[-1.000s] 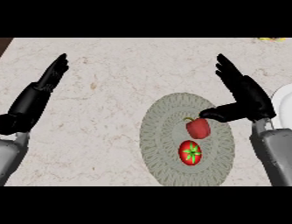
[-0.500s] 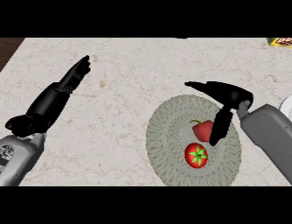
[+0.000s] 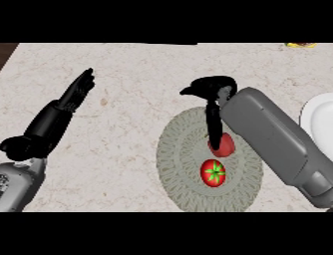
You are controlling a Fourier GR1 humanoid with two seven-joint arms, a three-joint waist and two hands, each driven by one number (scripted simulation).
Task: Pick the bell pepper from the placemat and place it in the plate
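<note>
The bell pepper [image 3: 225, 145] lay on the round grey placemat [image 3: 177, 159], right of its middle and just beyond a tomato [image 3: 214, 172]. The tomato was the nearer of the two and showed its green star upward.

The grey right forearm slanted in from the near right and passed right of the pepper, whose left side the thumb covered. Only a rounded red patch showed, with no stalk in sight. I could not tell which way the pepper pointed or how its long axis lay.

Over the mat's far edge hung the right hand [image 3: 212, 89]. It was not closed on the pepper. The thumb ran straight down to the pepper, and the fingers stuck out to the left, clear of it.

To my eye the pick was not yet made, and the risks lay there. With the tomato so near, closing fingers could nudge it or catch it instead. A rounded pepper pressed from one side could roll off toward the near edge. The white plate [image 3: 330, 124] sat off the mat to the right, so the carry would cross bare counter.

At the left the left hand [image 3: 59, 112] rested open, fingers toward the far side. Something small and yellow [image 3: 299, 45] sat at the far right edge.
</note>
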